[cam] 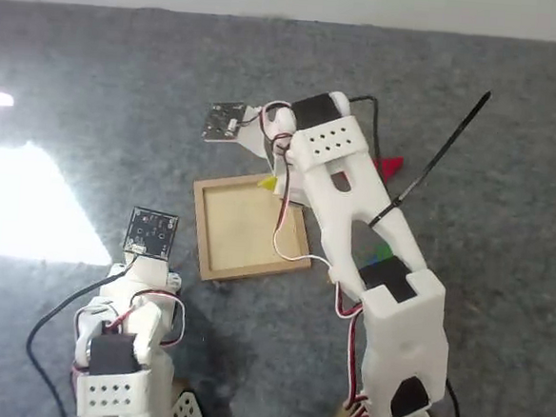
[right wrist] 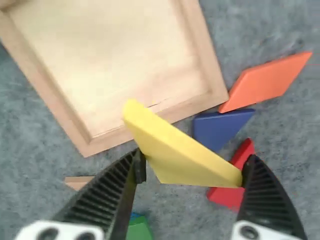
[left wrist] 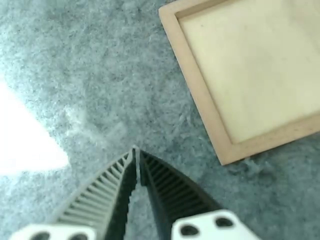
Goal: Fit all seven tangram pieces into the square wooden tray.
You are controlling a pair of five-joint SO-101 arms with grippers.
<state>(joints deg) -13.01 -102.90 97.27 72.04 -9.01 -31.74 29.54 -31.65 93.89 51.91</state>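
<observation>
The right jaws clamp the yellow triangle (right wrist: 175, 150) by its ends, tilted above the desk (left wrist: 75, 75) just outside one edge of the bare wooden tray (right wrist: 45, 92), so the first placement seems to be in hand. The next move likely calls for carrying it over the rim and laying it flat in a corner. The left jaws rest closed on nothing near another tray corner.

I count one square wooden tray (right wrist: 202, 50). Seven tangram pieces are in my sight: one yellow piece (right wrist: 180, 152), one orange piece (right wrist: 265, 80), two blue pieces (right wrist: 220, 127), one red piece (right wrist: 225, 194), one green piece (right wrist: 137, 229) and one tan piece (right wrist: 77, 182), mostly hidden. There are two arms, the left arm (cam: 125, 351) and the right arm (cam: 362, 233).
</observation>
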